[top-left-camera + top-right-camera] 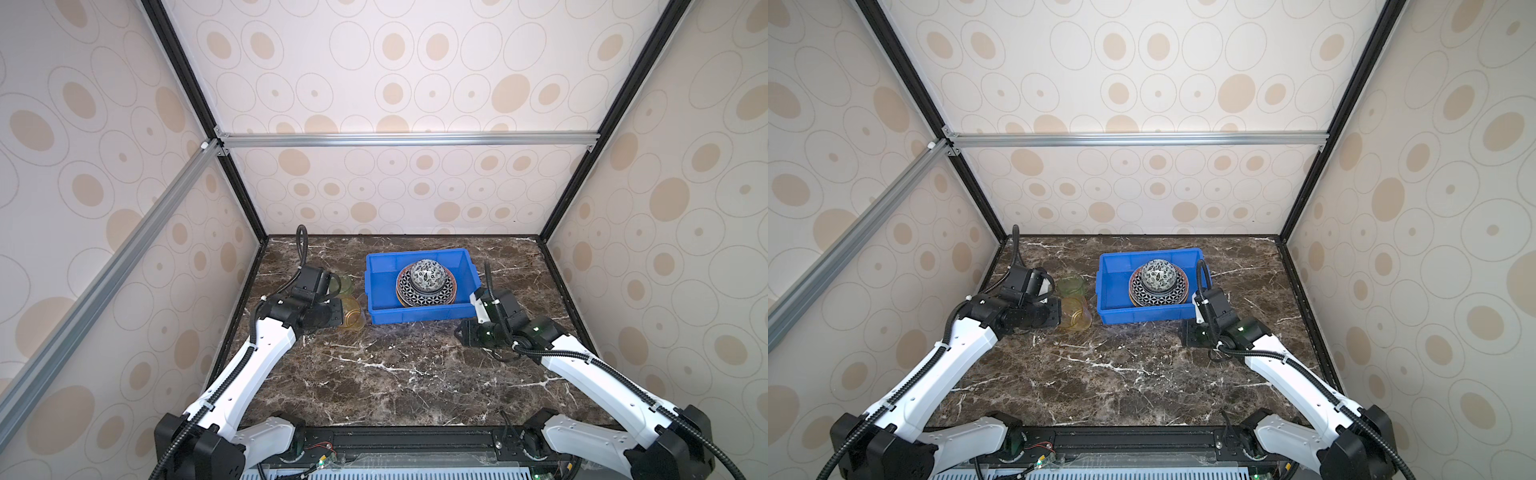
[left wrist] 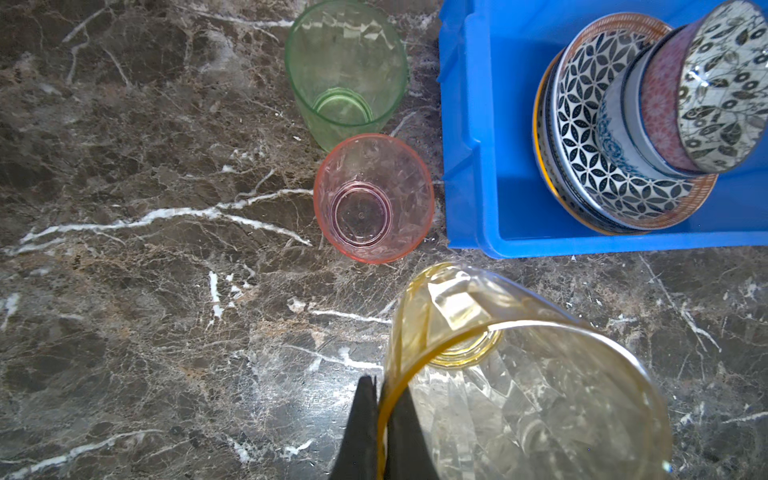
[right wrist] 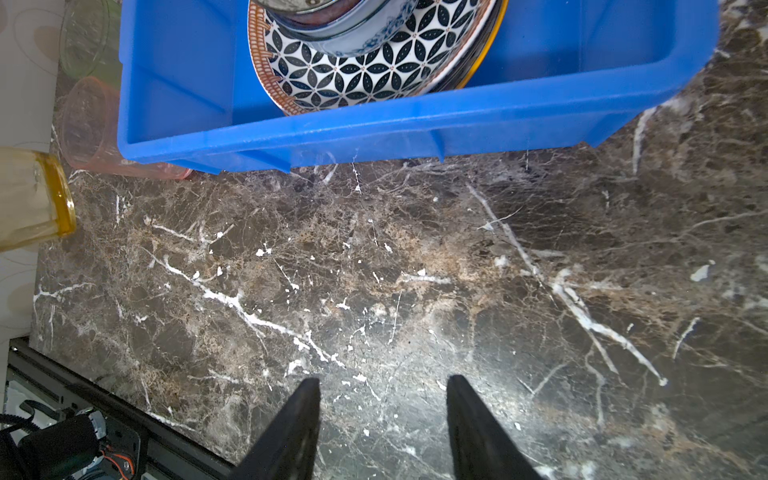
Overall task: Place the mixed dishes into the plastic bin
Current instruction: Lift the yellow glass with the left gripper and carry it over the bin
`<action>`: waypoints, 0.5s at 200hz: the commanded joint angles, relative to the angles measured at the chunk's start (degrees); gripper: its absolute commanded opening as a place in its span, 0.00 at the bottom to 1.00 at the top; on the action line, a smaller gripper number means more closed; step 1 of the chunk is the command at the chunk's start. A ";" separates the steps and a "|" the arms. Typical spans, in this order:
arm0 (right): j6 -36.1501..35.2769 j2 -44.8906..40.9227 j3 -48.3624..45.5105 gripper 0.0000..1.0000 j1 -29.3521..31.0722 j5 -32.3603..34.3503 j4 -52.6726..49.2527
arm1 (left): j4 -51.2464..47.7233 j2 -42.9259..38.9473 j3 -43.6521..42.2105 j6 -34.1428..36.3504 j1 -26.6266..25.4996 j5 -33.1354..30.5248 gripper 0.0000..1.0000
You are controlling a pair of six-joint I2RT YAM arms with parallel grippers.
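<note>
Top views: the plastic bin (image 1: pixel 415 314), bright blue and low-walled, stands near the middle of the desk's (image 1: pixel 395 374) far edge. It holds a stack of plates and bowls (image 1: pixel 428 297), topped by an upright black-white bowl (image 1: pixel 428 272). Beside the bin's left wall, toward the desk's left edge, are a green cup (image 1: pixel 1071 284), upright, and a yellow cup (image 1: pixel 1076 319), tilted at the tip of the left gripper (image 1: pixel 341 316). The right gripper (image 1: pixel 1187 334) hangs off the bin's near right corner, over bare desk. Left wrist view: the left gripper (image 2: pixel 380 386) has its black fingers (image 2: pixel 361 419) pinched together on the yellow cup's (image 2: pixel 519 374) rim wall, one inside and one outside. A pink cup (image 2: pixel 374 199) stands upright just beside the bin, between the green cup and the held one. Right wrist view: the right gripper (image 3: pixel 382 386) has its fingers well apart with nothing between them; the bin's near wall (image 3: pixel 374 124) lies ahead. Handling, as judged: the cups are thin faceted plastic, light, slick and slightly yielding, so a rim pinch suits them, though a cup may swing or slip. The stacked crockery looks heavy and breakable, so the cup is best lowered onto the bin's bare floor. Obscured: the pink cup barely shows in the top views, the lower plates show only their edges, and whether the yellow cup clears the desk cannot be told.
</note>
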 commanded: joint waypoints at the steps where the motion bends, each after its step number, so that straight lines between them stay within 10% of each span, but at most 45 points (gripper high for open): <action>1: -0.30 -0.96 0.55 0.52 -0.22 1.11 -1.29 | -0.15 1.13 3.62 0.87 -1.24 -0.68 0.00; 100: -0.89 -2.67 0.03 0.52 -0.22 3.18 -2.52 | 2.19 12.88 14.66 1.99 -6.35 -2.24 0.00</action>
